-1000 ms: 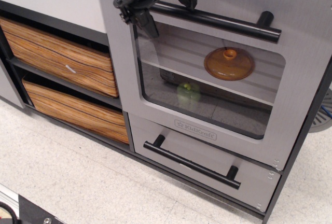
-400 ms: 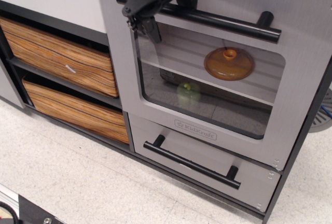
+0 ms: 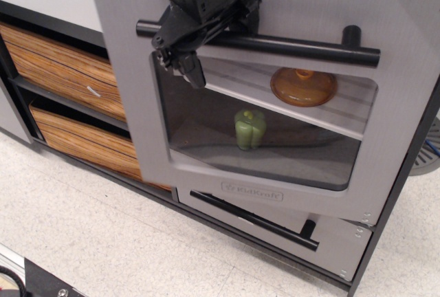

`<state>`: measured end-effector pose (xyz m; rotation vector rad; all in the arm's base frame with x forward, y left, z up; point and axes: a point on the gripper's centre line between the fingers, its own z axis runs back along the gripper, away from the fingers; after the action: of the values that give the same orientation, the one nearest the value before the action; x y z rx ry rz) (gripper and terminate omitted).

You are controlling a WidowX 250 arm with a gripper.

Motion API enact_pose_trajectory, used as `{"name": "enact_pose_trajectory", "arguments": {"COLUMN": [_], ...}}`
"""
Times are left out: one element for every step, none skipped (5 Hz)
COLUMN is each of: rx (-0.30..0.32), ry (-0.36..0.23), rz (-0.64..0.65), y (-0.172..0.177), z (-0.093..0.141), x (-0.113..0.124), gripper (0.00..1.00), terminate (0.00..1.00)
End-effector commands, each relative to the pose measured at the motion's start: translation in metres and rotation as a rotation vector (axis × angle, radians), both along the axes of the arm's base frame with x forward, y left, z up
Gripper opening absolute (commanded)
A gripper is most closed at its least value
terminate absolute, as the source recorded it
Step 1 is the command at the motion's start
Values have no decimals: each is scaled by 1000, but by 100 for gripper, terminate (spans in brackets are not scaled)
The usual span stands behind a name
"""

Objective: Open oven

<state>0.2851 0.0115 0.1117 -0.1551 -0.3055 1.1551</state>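
The grey toy oven's door (image 3: 124,77) stands part open, with its left edge swung out toward me and its right edge still at the cabinet. It has a rounded clear window and a "KidKraft" logo (image 3: 251,192). My black gripper (image 3: 216,36) is shut on the left part of the long black bar handle (image 3: 302,45), with one finger (image 3: 190,70) below the bar and the other above it. Through the window I see the white rack (image 3: 295,110), an orange lid (image 3: 303,84) on it and a green toy pepper (image 3: 249,129) on the oven floor.
A smaller grey windowless drawer (image 3: 333,242) with a black bar handle (image 3: 254,219) sits below the oven, partly covered by the door. Two wood-grain drawers (image 3: 58,70) (image 3: 75,142) are at the left. The speckled floor (image 3: 103,242) lies in front.
The gripper has closed around the handle and pulled it outward and left. The oven door went from shut to part open, now covering part of the wood drawers and the lower drawer.
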Motion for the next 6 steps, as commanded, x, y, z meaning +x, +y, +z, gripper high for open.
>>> {"name": "enact_pose_trajectory", "arguments": {"rx": [-26, -48, -44, 6, 61, 34], "ry": [-79, -124, -34, 113, 219, 202], "rz": [-44, -47, -117, -78, 17, 83], "y": [6, 10, 7, 24, 57, 91], "z": [57, 86, 86, 59, 23, 22], "x": [-4, -9, -28, -51, -63, -68], "gripper": [100, 100, 100, 100, 100, 100], "terminate": [0, 0, 0, 0, 0, 0]}}
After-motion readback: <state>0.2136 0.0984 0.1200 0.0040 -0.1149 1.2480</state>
